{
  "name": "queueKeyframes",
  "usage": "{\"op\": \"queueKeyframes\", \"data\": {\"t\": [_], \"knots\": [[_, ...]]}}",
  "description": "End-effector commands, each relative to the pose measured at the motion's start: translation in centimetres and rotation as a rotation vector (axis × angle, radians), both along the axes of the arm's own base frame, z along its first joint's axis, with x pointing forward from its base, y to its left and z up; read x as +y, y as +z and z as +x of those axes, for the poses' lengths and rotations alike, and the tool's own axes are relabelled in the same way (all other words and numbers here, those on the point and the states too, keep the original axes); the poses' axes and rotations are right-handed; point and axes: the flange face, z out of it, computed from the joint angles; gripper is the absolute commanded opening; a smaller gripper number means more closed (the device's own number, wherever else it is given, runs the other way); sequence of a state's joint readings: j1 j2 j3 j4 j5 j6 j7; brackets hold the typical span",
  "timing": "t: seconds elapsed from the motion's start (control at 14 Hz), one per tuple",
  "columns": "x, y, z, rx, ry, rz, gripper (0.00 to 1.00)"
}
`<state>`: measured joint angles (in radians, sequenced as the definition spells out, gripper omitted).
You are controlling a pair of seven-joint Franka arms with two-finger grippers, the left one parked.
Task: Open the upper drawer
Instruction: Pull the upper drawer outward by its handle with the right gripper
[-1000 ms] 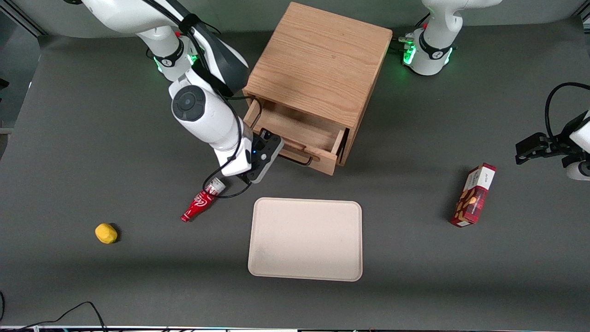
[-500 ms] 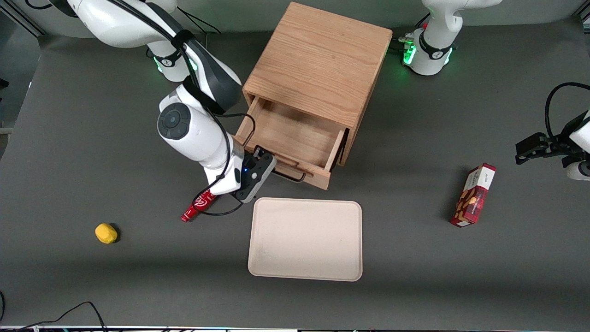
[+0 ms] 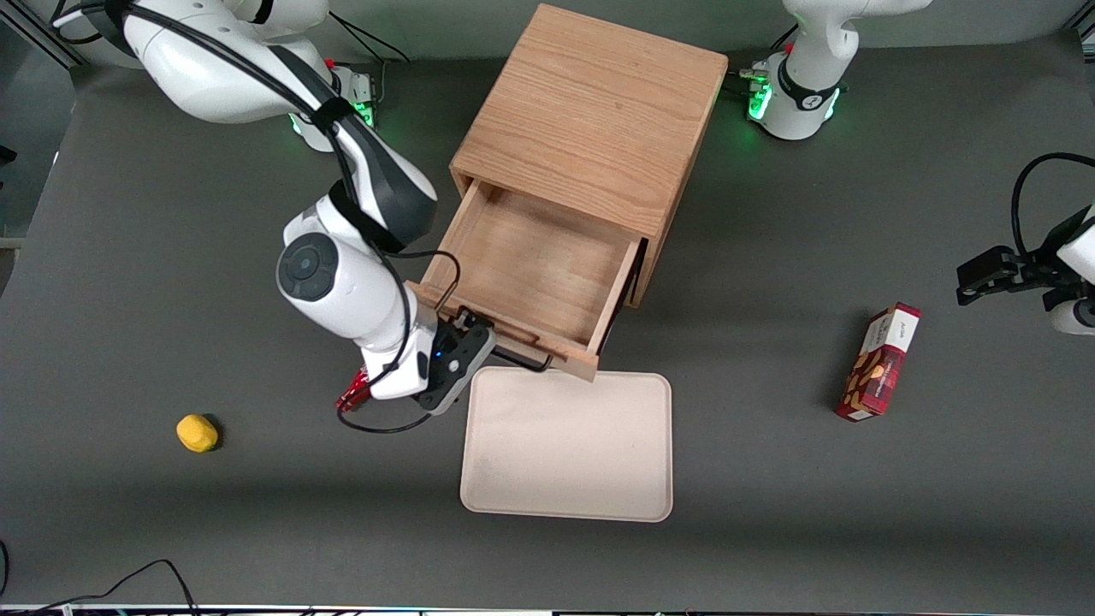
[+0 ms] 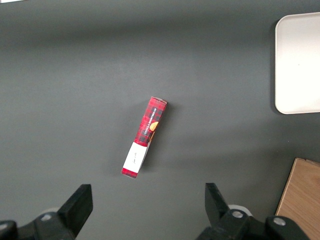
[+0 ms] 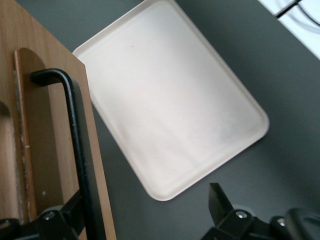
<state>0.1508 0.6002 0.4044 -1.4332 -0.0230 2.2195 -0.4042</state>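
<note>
The oak cabinet (image 3: 590,111) stands at the back of the table. Its upper drawer (image 3: 530,265) is pulled far out and its wooden inside is bare. The drawer front (image 5: 50,150) carries the thin black wire handle (image 3: 523,360), which also shows in the right wrist view (image 5: 77,135). My right gripper (image 3: 476,332) is open at the handle's end toward the working arm. In the wrist view the gripper (image 5: 145,215) has its jaws wide apart, with one finger (image 5: 70,215) against the handle bar. The lower drawer is hidden under the upper one.
A beige tray (image 3: 566,445) lies just in front of the drawer, its near edge under the drawer front. A red cola bottle (image 3: 349,398) is mostly hidden under my wrist. A yellow object (image 3: 197,432) lies toward the working arm's end, a red box (image 3: 881,361) toward the parked arm's.
The upper drawer has slid much farther out toward the front camera, my gripper moving with its handle. The drawer front now reaches the tray's edge.
</note>
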Motion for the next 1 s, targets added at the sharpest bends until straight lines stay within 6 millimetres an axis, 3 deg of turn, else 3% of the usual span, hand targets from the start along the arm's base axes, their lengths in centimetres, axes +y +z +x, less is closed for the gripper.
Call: {"op": "queueKeyframes", "data": {"t": [0.0, 0.79, 0.93], "knots": [[-2.0, 0.5, 2.6, -0.038, 0.002, 0.004, 1.00], [-5.3, 0.9, 5.0, -0.072, -0.015, -0.003, 1.00], [-5.0, 1.0, 4.9, -0.066, -0.019, 0.003, 1.00]]}}
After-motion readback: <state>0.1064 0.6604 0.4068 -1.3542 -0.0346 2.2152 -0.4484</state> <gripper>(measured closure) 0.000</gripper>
